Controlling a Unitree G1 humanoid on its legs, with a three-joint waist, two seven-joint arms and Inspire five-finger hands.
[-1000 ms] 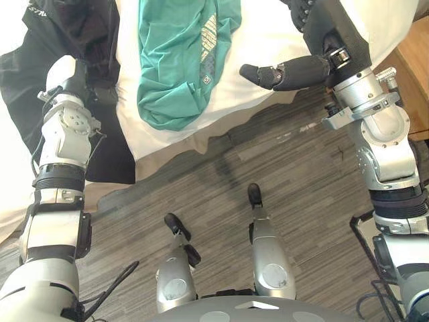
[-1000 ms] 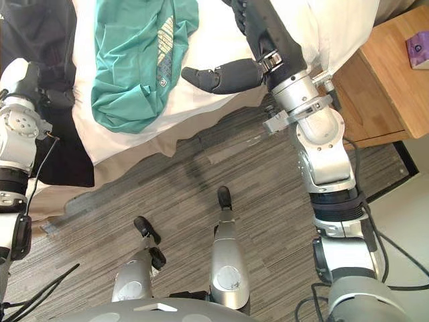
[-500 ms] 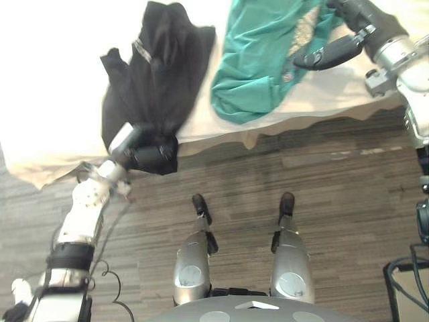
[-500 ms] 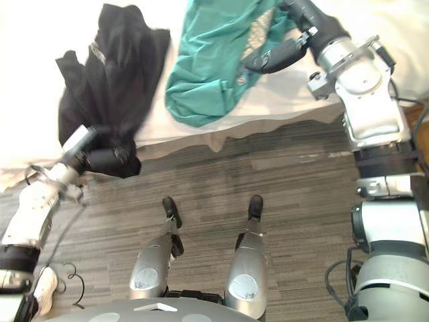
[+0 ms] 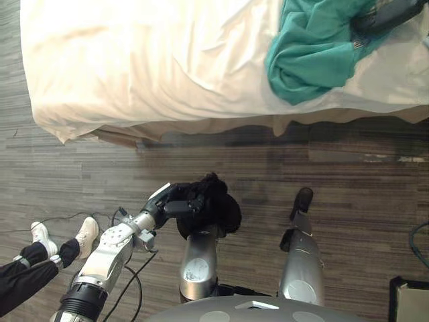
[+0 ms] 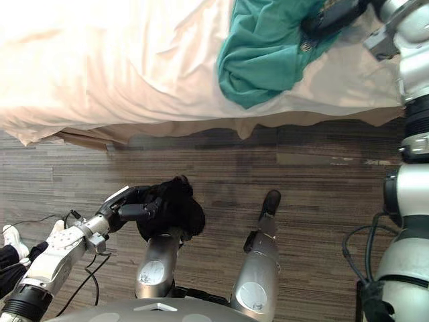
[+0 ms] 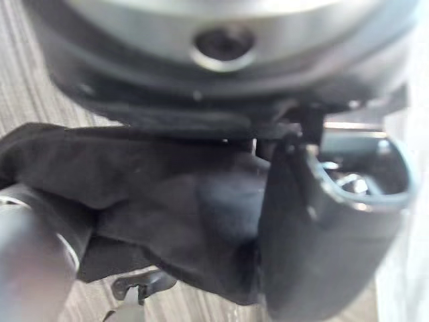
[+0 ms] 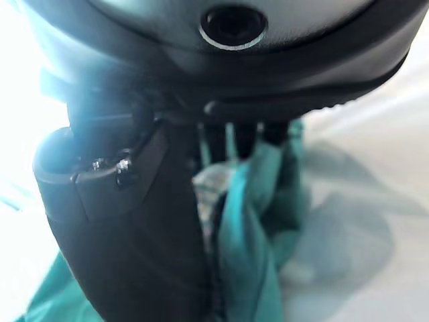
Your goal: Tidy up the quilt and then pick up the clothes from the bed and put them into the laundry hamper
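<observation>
Strong light overexposed the quilt (image 5: 134,54) to near white. The floor (image 5: 375,201) was dimmer; a soft shadow (image 5: 221,137) lay along it below the quilt's edge.

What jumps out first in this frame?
A bunched black fabric garment is clutched in the left robot hand, above the wood-look floor. A crumpled teal-green garment lies on the cream quilt at the robot's right, near the front edge, with the right robot hand on it.
</observation>
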